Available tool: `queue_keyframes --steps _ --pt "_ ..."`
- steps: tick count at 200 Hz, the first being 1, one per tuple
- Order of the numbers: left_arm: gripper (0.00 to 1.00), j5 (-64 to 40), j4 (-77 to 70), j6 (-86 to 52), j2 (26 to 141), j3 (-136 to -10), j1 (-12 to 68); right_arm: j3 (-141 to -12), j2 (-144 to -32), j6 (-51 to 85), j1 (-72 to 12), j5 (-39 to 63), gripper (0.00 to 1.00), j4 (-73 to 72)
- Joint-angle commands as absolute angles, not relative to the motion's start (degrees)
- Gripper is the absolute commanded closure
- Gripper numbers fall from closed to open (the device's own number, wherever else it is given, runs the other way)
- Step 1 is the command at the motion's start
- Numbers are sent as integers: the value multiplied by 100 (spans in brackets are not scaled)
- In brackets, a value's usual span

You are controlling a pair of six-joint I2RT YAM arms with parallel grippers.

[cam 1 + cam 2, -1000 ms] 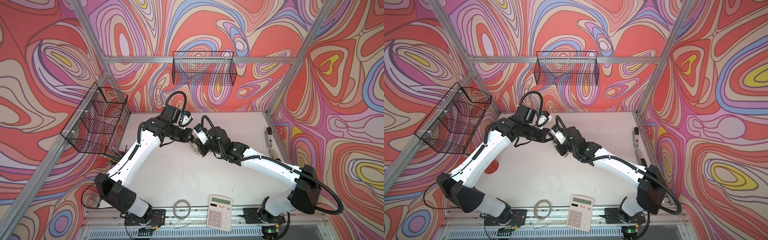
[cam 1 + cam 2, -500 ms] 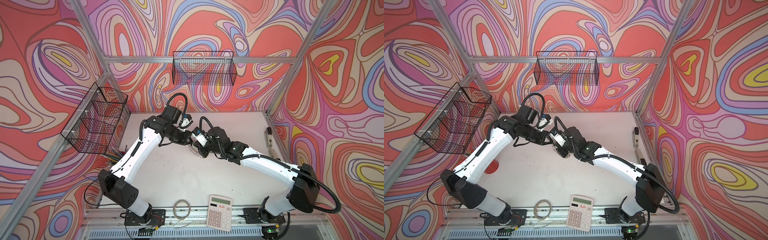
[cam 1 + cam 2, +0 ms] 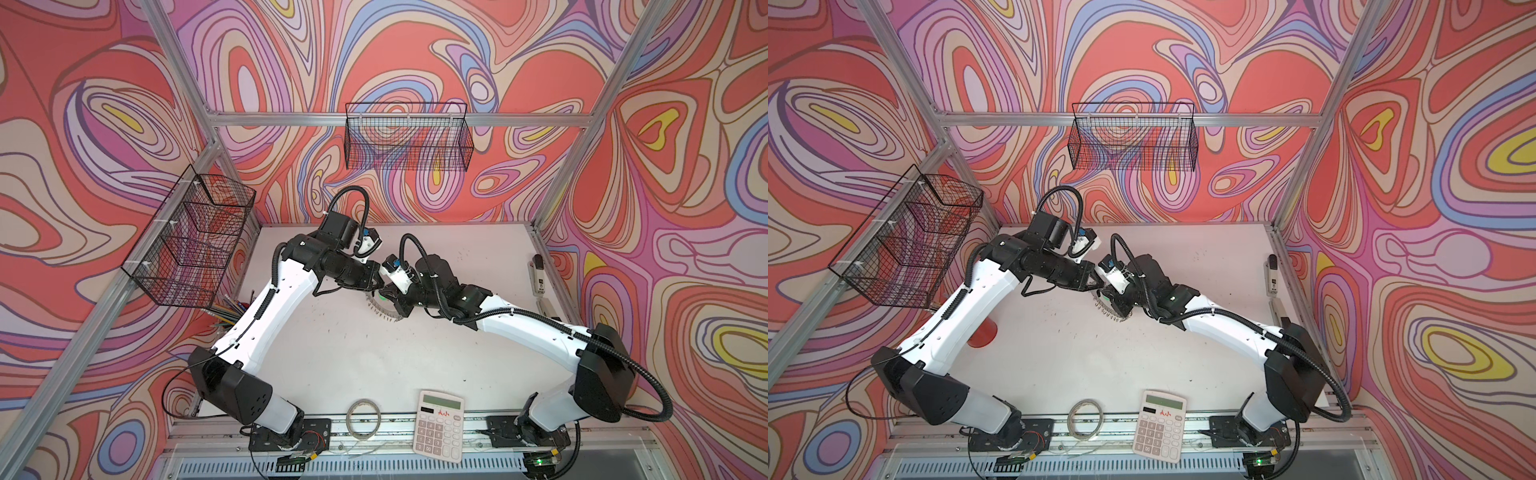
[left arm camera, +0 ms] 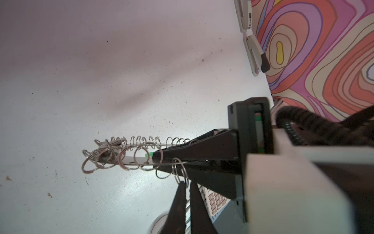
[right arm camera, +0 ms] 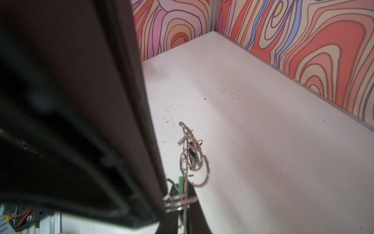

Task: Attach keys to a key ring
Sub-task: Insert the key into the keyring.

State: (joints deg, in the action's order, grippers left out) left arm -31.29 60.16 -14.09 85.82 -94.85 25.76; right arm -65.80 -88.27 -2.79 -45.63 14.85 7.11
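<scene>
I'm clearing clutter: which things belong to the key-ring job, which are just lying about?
In the job: key ring, green-tagged key, black-tagged key.
Lying about: calculator, tape hoop, staplers, red cup, coloured pens.

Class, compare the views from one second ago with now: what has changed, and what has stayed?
The left gripper and the right gripper drew slightly closer together. No new grab or release shows: the right gripper stays clamped on the flat grey metal key ring fringed with wire clips. The white calculator has not moved.
</scene>
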Motion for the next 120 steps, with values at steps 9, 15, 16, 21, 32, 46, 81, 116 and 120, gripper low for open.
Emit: queue_keyframes --steps 9,15,16,21,32,46,81,116,120 --pt "69 -2994 5734 -1696 8099 -9442 2510 -6409 -8915 636 -4517 1692 100 334" --pt "66 -2886 5675 -1718 8014 -9367 2506 -6439 -8939 792 -4516 1761 100 342" --pt "66 -2871 5663 -1725 8002 -9350 2505 -6441 -8943 818 -4517 1777 100 338" --pt "63 -2794 5576 -1752 7919 -9252 2506 -6474 -8968 936 -4518 1862 100 330" --pt "62 -2658 5306 -1830 7702 -8950 2505 -6540 -9001 1178 -4518 2008 100 325" --pt "61 -2445 5008 -1955 7457 -8543 2506 -6600 -9000 1449 -4516 2164 100 320" --pt "65 -2390 3706 -2822 6808 -7217 2528 -6474 -8913 2277 -4518 2200 100 -66" --pt "66 -2354 3185 -3191 6747 -6788 2610 -6337 -8921 2967 -4516 2115 100 -464" --pt "66 -2348 3159 -3215 6758 -6773 2616 -6337 -8925 2999 -4510 2091 100 -466"
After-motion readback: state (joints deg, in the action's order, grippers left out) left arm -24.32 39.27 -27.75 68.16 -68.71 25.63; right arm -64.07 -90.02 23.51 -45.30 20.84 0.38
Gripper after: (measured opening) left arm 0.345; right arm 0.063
